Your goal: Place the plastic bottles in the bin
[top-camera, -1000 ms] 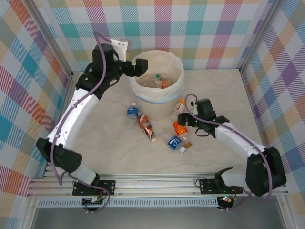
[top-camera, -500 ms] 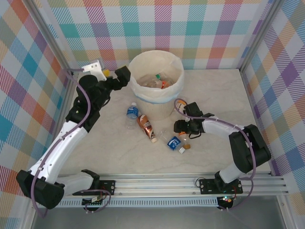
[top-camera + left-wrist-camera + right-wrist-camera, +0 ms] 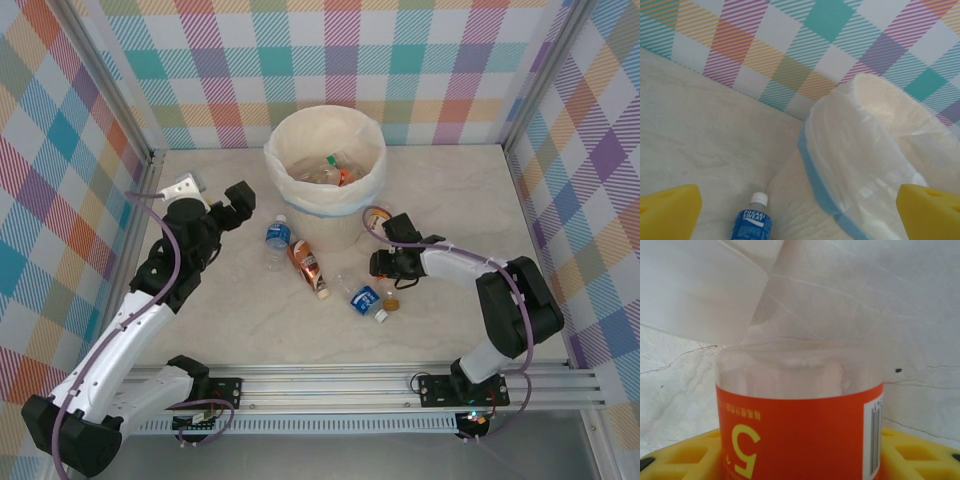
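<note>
The bin [image 3: 300, 190] stands at the back middle, its white bag edged in pale blue [image 3: 815, 175], with a few bottles [image 3: 335, 170] inside. Left of it my left gripper [image 3: 238, 197] hangs open and empty over the table, its yellow fingertips [image 3: 667, 212] wide apart. A blue-labelled bottle [image 3: 277, 238] [image 3: 752, 222] lies below it. My right gripper [image 3: 383, 264] is shut on an orange-labelled bottle [image 3: 800, 435] low beside the bin's front right. A brown bottle [image 3: 308, 266] and another blue-labelled bottle [image 3: 366, 299] lie on the table.
The orange-labelled bottle's cap shows by the right gripper, and another bottle [image 3: 376, 215] leans against the bin's base. Checked walls close in the back and sides. The marble table [image 3: 250, 320] runs open in front toward the arm bases.
The left arm has drawn back from the bin's rim, down and to the left, gripper empty. The right gripper has moved over the orange-labelled bottle and taken hold of it.
</note>
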